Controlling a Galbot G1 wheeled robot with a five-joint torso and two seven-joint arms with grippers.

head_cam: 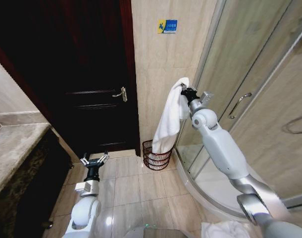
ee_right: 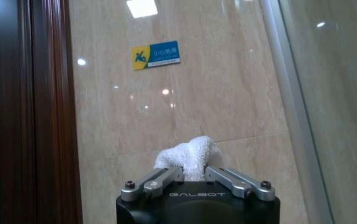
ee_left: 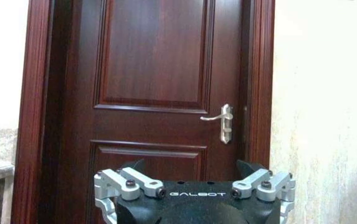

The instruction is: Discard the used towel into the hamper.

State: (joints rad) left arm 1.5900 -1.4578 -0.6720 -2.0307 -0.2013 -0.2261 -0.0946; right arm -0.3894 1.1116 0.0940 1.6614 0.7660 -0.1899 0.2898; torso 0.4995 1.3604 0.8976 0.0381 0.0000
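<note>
Beige-tiled bathroom, right fingers [head_cam: 183, 89] pinching white towel [head_cam: 170, 124] above hamper [head_cam: 156, 156]; left fingers [head_cam: 94, 159] spread wide, low.

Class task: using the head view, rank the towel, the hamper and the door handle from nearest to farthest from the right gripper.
1. Towel: pinched in the right gripper, hanging down.
2. Door handle: to its left, on the dark door.
3. Hamper: on the floor below, under the towel's end.
</note>
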